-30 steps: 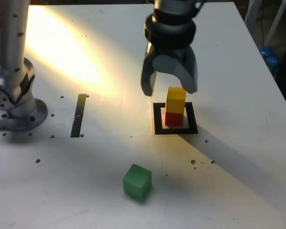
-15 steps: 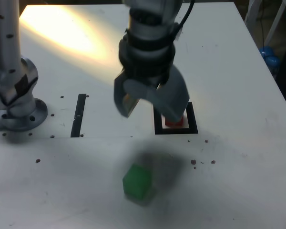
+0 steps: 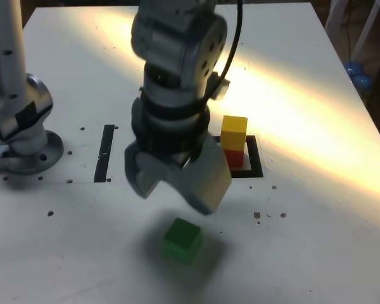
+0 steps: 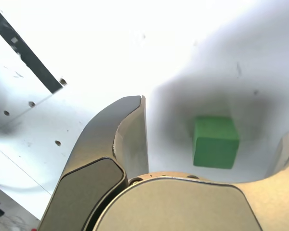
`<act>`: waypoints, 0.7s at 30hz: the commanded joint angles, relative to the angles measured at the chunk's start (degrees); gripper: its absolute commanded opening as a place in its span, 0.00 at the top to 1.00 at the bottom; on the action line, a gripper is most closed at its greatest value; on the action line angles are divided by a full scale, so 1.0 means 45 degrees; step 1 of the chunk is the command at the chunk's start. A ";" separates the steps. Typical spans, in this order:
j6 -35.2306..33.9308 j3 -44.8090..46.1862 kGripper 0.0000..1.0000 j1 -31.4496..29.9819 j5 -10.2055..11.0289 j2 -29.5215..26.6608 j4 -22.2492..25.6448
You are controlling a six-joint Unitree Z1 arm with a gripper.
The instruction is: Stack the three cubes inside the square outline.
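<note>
One green cube [image 3: 182, 240] beneath claw [image 3: 175, 197]

The green cube [image 4: 216, 142] lies between the two fingers [image 4: 135, 134] of the open gripper [image 4: 216, 139] as the wrist view shows it — apart from both. A soft shadow [image 4: 178, 103] spreads around the cube on the white tabletop [image 4: 106, 43]. Well apart from the cube, beyond one finger, lies a straight dark strip [image 4: 26, 50] — small dark holes [image 4: 58, 143] dot the surface between that strip and the gripper.
</note>
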 commanded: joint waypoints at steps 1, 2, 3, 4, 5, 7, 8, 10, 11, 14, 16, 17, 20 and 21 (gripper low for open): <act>-0.0112 0.0155 0.03 -0.0233 -0.0136 0.0219 -0.0252; -0.0146 0.0189 0.03 -0.0337 -0.0193 0.0296 -0.0336; -0.0178 0.0211 0.04 -0.0433 -0.0253 0.0375 -0.0406; -0.0208 0.0219 0.04 -0.0516 -0.0307 0.0457 -0.0464; -0.0234 0.0216 0.04 -0.0589 -0.0354 0.0538 -0.0514; -0.0268 0.0185 0.05 -0.0716 -0.0435 0.0703 -0.0597; -0.0283 0.0160 0.05 -0.0767 -0.0467 0.0787 -0.0631; -0.0303 0.0101 0.06 -0.0847 -0.0508 0.0947 -0.0708; -0.0309 0.0069 0.07 -0.0873 -0.0524 0.1024 -0.0754; -0.0318 -0.0066 0.08 -0.0936 -0.0564 0.1264 -0.0874; -0.0320 -0.0202 0.09 -0.0981 -0.0590 0.1447 -0.0933; -0.0320 -0.0275 0.10 -0.1006 -0.0606 0.1536 -0.0951; -0.0322 -0.0489 0.12 -0.1100 -0.0649 0.1777 -0.0973; -0.0332 -0.0558 0.13 -0.1137 -0.0669 0.1855 -0.0977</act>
